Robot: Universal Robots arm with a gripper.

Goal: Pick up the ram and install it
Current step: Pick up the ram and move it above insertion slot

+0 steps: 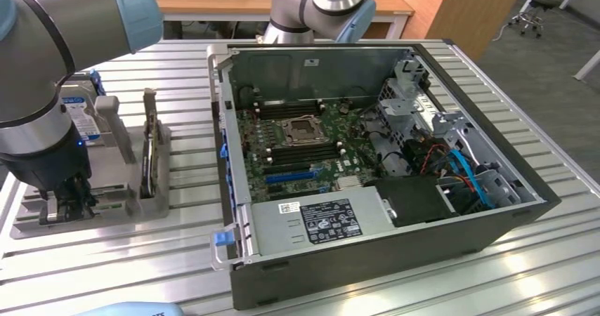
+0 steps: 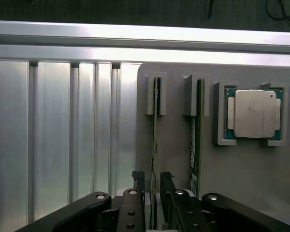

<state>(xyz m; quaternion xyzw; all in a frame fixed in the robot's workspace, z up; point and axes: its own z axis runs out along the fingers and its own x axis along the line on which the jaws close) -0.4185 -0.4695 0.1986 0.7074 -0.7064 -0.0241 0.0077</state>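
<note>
Right now the gripper [image 2: 153, 178] sits low over the grey holder plate [image 2: 246, 179], jaws apart & straddling the ram [image 2: 154, 130], which stands on edge w/ its far end in a slot bracket [image 2: 155, 92]; slim gaps either side, no clamp yet. Close obstacle: 2nd ram stick [image 2: 193, 135], just beside in its own bracket, between the ram & the silver CPU [image 2: 253, 113]. Ext. view: arm works at that view's left on the slatted table [image 1: 112, 260], blue-label drive [image 1: 80, 116] next to it, open PC case [image 1: 375, 260] well apart to the right.
</note>
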